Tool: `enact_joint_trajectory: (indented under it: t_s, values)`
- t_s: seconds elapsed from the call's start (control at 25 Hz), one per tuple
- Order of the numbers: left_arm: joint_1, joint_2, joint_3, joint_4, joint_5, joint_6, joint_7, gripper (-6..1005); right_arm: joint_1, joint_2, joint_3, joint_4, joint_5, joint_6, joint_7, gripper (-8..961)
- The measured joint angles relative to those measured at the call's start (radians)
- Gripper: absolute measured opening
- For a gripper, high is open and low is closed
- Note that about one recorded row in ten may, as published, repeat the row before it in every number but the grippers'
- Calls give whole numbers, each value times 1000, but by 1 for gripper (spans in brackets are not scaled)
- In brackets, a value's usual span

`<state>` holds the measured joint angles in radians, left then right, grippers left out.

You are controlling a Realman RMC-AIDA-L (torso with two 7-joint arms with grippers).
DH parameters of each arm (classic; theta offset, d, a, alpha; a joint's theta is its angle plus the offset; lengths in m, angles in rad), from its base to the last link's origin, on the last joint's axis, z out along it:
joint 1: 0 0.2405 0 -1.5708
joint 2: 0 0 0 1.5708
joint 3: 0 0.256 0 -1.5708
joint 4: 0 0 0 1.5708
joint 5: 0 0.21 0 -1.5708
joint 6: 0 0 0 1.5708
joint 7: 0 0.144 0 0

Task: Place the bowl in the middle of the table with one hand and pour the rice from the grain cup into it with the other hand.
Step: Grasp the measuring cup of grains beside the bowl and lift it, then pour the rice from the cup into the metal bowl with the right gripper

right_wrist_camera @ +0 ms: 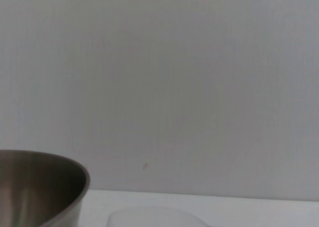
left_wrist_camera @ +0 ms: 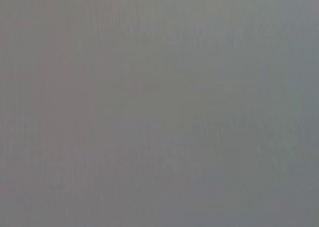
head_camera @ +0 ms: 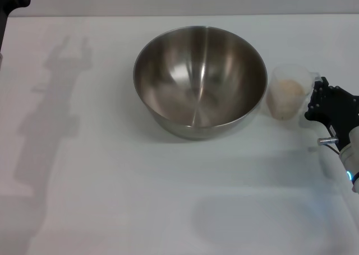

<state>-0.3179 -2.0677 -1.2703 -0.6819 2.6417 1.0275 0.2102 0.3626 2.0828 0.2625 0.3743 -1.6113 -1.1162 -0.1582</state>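
Your right gripper [head_camera: 315, 101] sits at the handle side of the grain cup [head_camera: 288, 92], its black fingers [head_camera: 321, 93] right against the cup's outer wall on the side away from the bowl [head_camera: 199, 81]. From the head view you cannot tell whether those fingers are closed on the handle or merely beside it, so treat the grip as unknown. The right arm runs back from the cup toward the near right edge of the table [head_camera: 112, 199], with a small blue light showing on its pale wrist section.

The cup stands upright on the table, just to the right of the bowl, close to its rim but apart from it. The rice [head_camera: 286, 89] fills it as a pale beige mass seen through the clear wall. The bowl stands upright around the middle of the table, and nothing shows inside it but reflections.

In the right wrist view, the bowl's rim [right_wrist_camera: 45, 187] and the cup's clear lip [right_wrist_camera: 154, 218] show low against a plain wall.

Your left arm [head_camera: 12, 1] shows only as a dark piece far to the bowl's left; its gripper is out of sight and its wrist view shows only flat grey.
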Motion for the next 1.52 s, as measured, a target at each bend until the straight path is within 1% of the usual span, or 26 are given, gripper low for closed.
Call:
enact_joint_trajectory:
  t_s: [0.12, 0.36, 0.52, 0.76, 0.96, 1.0, 1.16, 1.2, 1.52]
  values:
    - [1, 0, 0, 0, 0, 0, 0, 408, -1, 0, 1, -4, -1, -2, 0, 5]
    - [3, 1, 0, 2, 1, 0, -4, 408, -7, 1, 8, -2, -1, -28, 3, 5]
    - [3, 2, 7, 8, 6, 0, -5, 408, 0, 0, 11, -4, 0, -19, 46, 5]
    - [3, 3, 5, 17, 52, 0, -1, 408, -1, 0, 13, -14, -4, -43, 65, 5]
    - [-13, 2, -9, 61, 53, -4, -12, 408, 0, 0, 14, -22, -4, -70, 59, 4]
    - [-18, 2, -26, 81, 47, -13, -37, 408, 0, -1, 14, -24, -4, -90, 59, 4]
    - [-28, 4, -38, 118, 52, -25, -100, 408, -4, -1, 11, -24, -4, -131, 59, 4]
    - [-35, 6, -46, 146, 55, -30, -128, 408, -6, -1, 7, -25, -4, -154, 58, 4]
    - [-36, 5, -97, 181, 55, -67, -126, 407, -8, -1, 0, -31, -11, -222, 51, 4]
